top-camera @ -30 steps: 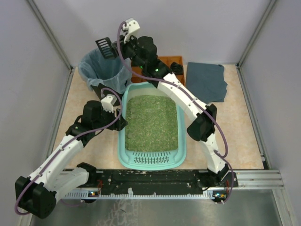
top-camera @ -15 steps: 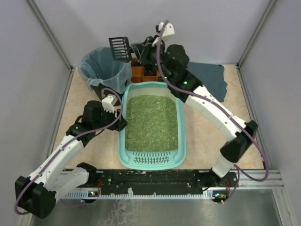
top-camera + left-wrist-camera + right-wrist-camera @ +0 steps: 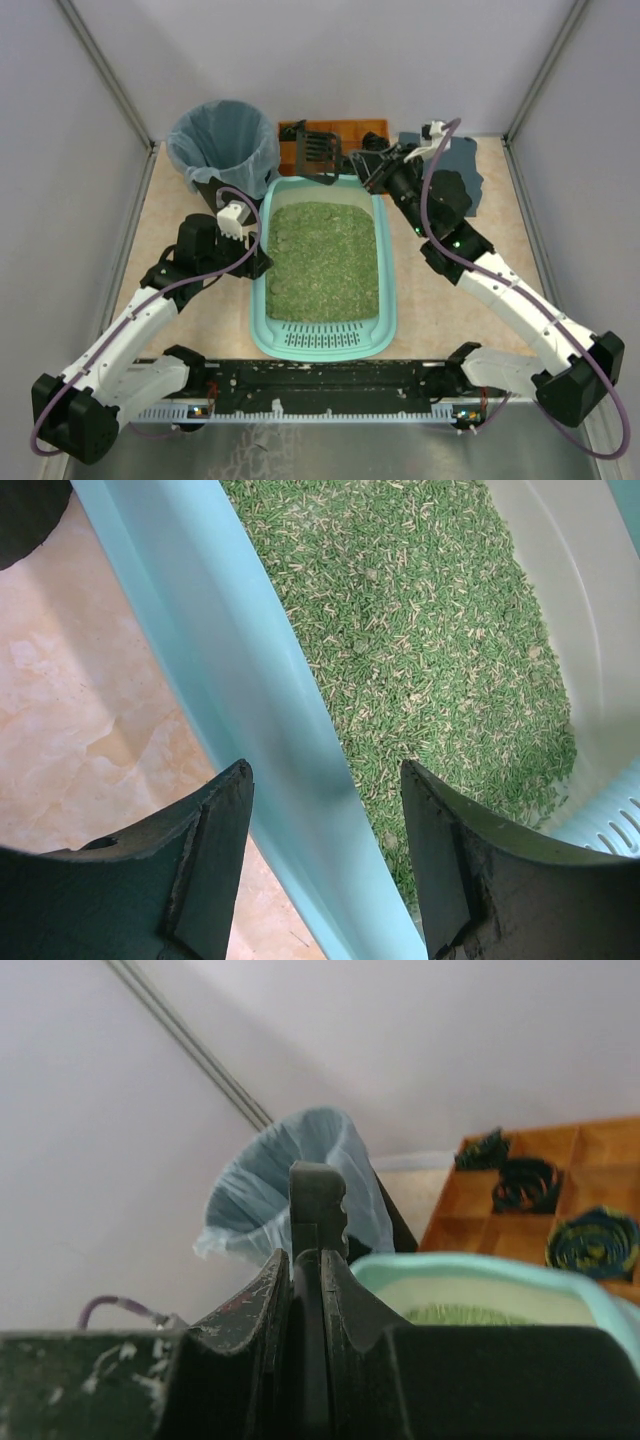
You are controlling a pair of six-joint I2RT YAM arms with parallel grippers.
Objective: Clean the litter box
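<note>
The litter box (image 3: 322, 340) sits in the middle of the table, its slotted lip toward the near edge and green litter spread across its floor. The left pincer (image 3: 325, 775) is spread, one finger on each side of the box's left wall, and does not seem to be clamping it. The right pincer (image 3: 308, 1260) is pressed together on the handle of a black slotted scoop (image 3: 312, 152), which hangs over the orange tray (image 3: 355, 130) at the far edge, just beyond the box's far rim.

If the scoop comes back low, I judge it could catch that far rim. With the left wall only straddled, the box could slide or tip and scatter litter on the table. The narrow handle might also twist in the grip.

Half a second earlier the scoop was raised beside the bin (image 3: 178, 150) in the far left corner; it is now lower and further right, while the left arm and the box have not shifted
</note>
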